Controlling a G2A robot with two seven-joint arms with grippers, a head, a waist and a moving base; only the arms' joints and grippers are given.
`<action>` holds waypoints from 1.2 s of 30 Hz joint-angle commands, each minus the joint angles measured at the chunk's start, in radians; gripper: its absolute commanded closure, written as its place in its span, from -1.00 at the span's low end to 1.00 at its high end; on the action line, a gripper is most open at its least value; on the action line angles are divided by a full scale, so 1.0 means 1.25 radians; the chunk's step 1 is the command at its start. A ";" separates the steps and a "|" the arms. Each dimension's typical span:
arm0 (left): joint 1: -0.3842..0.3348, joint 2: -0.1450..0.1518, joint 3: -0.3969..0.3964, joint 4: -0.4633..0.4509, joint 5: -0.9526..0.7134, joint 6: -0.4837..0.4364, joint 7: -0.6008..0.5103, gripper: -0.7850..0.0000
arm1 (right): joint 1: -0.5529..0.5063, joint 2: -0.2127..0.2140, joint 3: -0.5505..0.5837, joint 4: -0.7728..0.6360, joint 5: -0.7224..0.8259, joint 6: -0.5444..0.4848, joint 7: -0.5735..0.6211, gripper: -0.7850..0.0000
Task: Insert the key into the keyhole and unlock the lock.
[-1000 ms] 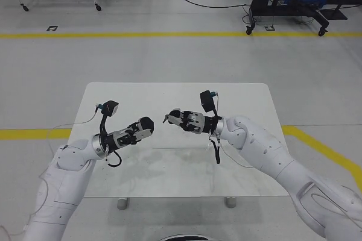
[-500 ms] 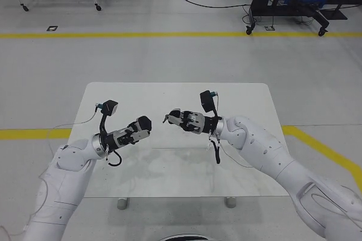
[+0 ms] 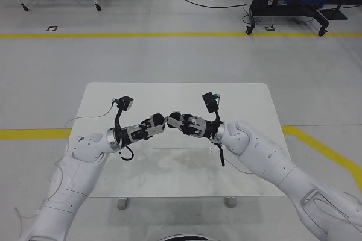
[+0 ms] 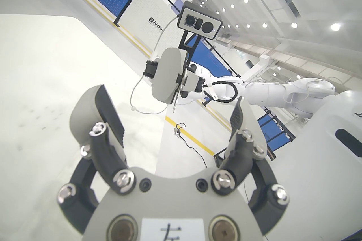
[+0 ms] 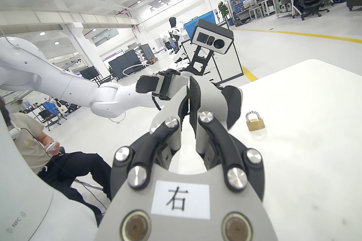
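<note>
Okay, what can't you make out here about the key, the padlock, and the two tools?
1. The key: in the left wrist view the shut right tool covers most of it; just a thin toothed edge sticks out.
2. The keyhole of the padlock: in the right wrist view, too small to find.
3. The gap between the left tool and the right tool: in the top view, too small to tell whether they touch.

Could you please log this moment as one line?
left gripper jaws open | right gripper jaws shut on key | padlock on table, not held
</note>
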 commanded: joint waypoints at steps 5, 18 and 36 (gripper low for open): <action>-0.004 0.003 0.000 0.010 -0.010 -0.006 -0.005 0.13 | 0.004 -0.003 -0.009 -0.008 0.044 0.000 0.038 1.00; 0.000 0.007 0.004 0.012 0.003 -0.015 0.013 1.00 | 0.009 -0.011 -0.002 0.006 0.077 0.000 0.072 1.00; 0.020 0.024 -0.032 -0.011 -0.004 -0.029 -0.003 1.00 | -0.024 0.007 0.049 -0.018 0.067 0.000 0.098 0.41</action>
